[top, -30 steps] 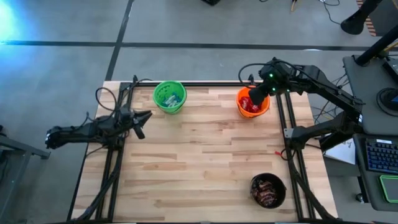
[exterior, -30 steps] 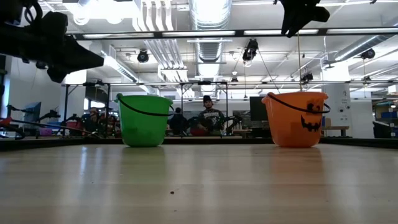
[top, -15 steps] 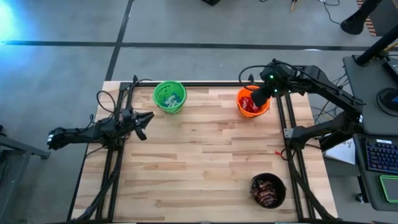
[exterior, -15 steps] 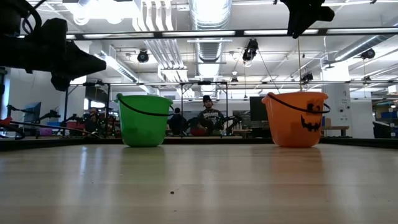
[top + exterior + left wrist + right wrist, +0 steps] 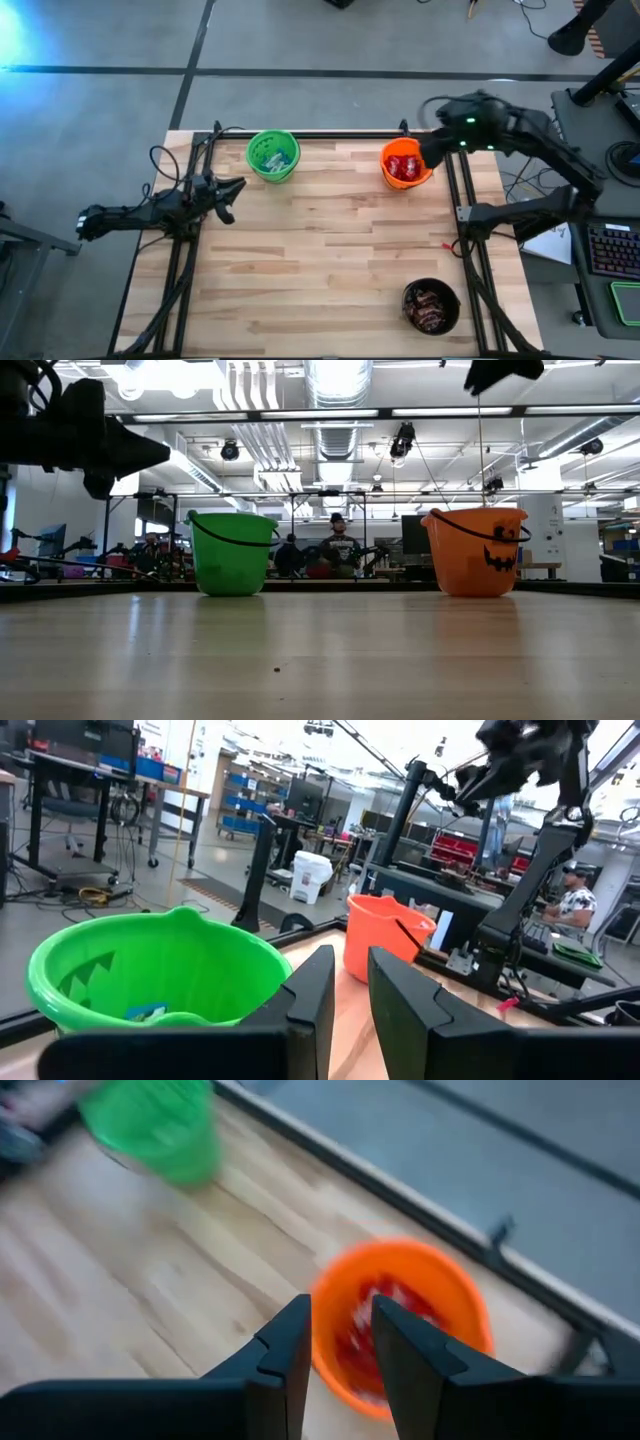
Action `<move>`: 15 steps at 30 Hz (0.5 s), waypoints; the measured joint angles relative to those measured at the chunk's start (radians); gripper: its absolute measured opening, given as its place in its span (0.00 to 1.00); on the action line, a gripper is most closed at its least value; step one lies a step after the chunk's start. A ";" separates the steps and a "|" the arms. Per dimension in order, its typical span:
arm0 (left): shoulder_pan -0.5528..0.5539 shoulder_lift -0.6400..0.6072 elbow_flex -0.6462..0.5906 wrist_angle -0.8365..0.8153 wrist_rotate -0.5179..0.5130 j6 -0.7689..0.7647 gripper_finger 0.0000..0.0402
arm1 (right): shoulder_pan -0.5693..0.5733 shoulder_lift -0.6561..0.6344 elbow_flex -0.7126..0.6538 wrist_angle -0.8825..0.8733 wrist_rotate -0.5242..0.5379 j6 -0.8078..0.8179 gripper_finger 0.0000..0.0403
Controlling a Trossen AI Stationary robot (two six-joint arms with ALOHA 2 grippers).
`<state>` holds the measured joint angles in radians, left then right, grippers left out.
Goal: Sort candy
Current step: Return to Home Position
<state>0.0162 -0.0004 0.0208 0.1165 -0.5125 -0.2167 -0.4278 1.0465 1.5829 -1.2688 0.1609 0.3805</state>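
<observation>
Three buckets stand on the wooden table. The green bucket (image 5: 273,156) at the far left holds light sweets (image 5: 150,1013). Red candy packets (image 5: 403,168) fill the orange bucket (image 5: 406,180) at the far right. The black bucket (image 5: 431,290) at the near right holds dark brown bars (image 5: 430,310). My right gripper (image 5: 434,153) hangs high beside the orange bucket's right rim, pointing slantwise down at it, open with nothing between its fingers (image 5: 342,1330). My left gripper (image 5: 236,190) waits at the table's left edge, roughly level, aimed past the green bucket toward the orange one. Its fingers stand a narrow gap apart (image 5: 350,982) with nothing in it.
Black frame rails run along the table's left (image 5: 185,260) and right (image 5: 470,270) edges under the arms. People (image 5: 338,545) sit in the room beyond the far edge. Wooden tabletop (image 5: 320,250) lies between the three buckets.
My right gripper has drawn back from above the orange bucket toward the table's right edge and risen a little. The red packets in the bucket now show uncovered in the high view.
</observation>
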 joint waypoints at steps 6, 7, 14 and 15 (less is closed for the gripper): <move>0.000 0.000 0.000 -0.016 -0.001 -0.013 0.12 | 0.000 -0.129 -0.004 0.087 -0.063 -0.052 0.22; 0.000 0.000 0.000 -0.022 -0.001 -0.016 0.12 | 0.000 -0.150 -0.005 0.088 -0.064 -0.054 0.22; 0.000 0.000 0.000 -0.048 -0.001 -0.028 0.12 | 0.000 -0.344 -0.011 0.085 -0.091 -0.067 0.23; 0.000 0.000 0.000 -0.048 -0.001 -0.028 0.12 | 0.000 -0.373 -0.015 0.085 -0.091 -0.067 0.23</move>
<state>0.0162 -0.0002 0.0208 0.0685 -0.5133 -0.2447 -0.4274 0.6739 1.5680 -1.1840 0.0700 0.3131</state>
